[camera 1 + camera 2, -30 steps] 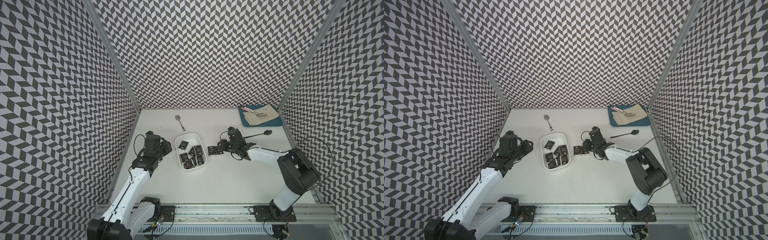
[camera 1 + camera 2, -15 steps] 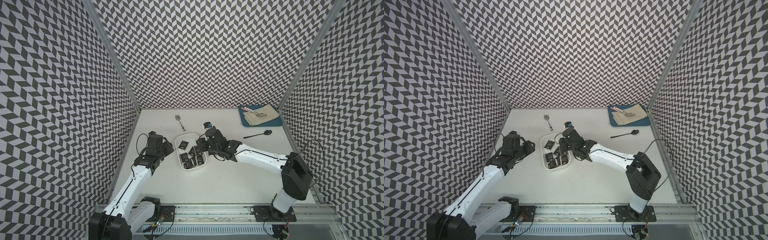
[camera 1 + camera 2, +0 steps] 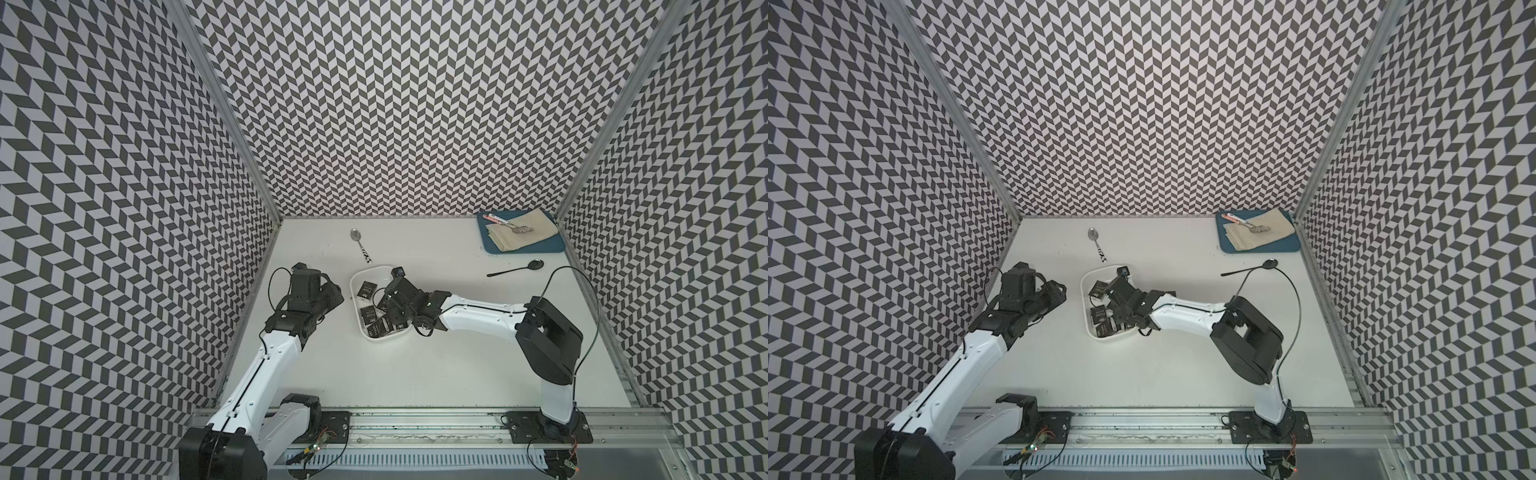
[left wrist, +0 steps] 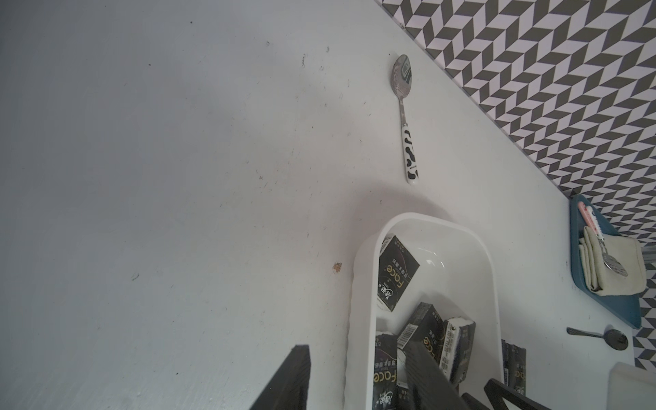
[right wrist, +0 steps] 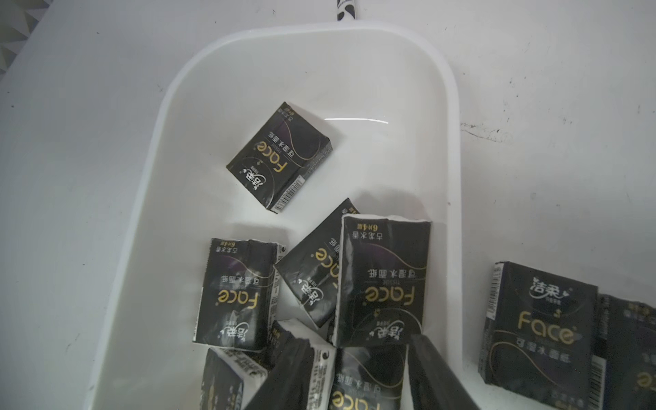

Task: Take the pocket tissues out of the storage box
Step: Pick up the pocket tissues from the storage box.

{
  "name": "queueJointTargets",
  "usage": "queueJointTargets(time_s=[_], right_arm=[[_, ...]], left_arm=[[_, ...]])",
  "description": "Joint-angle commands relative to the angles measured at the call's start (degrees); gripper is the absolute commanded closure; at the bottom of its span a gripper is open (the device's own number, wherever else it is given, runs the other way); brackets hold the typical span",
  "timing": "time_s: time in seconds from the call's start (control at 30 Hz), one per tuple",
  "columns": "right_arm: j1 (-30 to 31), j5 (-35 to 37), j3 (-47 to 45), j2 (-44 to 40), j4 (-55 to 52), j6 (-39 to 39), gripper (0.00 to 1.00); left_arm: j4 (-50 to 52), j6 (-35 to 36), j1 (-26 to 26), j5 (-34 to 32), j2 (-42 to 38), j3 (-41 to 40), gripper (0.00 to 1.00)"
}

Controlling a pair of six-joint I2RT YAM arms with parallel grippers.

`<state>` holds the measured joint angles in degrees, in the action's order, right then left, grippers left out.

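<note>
Inside the storage box [image 5: 355,88], toward one short end: one packet of the pocket tissues [image 5: 280,156] lies flat and alone, long axis skewed across the box's long walls. Mid-box, two packets lie lengthwise with the box, with a skewed one between them. Two more lie outside, just beside a long wall. Over the box, right gripper [image 5: 358,340]: jaws partly apart astride a packet, no clamp evident. Beside the box's other long wall, left gripper [image 4: 355,349]: jaws parted, empty.
</note>
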<state>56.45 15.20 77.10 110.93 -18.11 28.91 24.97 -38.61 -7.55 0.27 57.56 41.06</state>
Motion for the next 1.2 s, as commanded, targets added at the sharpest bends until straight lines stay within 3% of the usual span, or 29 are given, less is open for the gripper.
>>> queueJointTargets(time_s=[0.0,0.6,0.9,1.17], right_arm=[[0.77,2.02,2.47,1.59,0.84,-0.24,0.5],[1.56,7.8,10.96,9.65,-5.8,-0.69,0.53],[1.56,7.48,12.51,13.08,-5.47,-0.95,0.7],[1.56,5.36,9.56,8.97,-2.01,-0.67,0.85]], left_arm=[[0.2,0.29,0.27,0.88,-0.96,0.7,0.51],[0.52,0.2,0.45,0.6,-1.84,0.23,0.51],[0.52,0.27,0.54,0.55,-1.92,0.0,0.51],[0.35,0.2,0.61,0.52,-1.86,-0.1,0.51]])
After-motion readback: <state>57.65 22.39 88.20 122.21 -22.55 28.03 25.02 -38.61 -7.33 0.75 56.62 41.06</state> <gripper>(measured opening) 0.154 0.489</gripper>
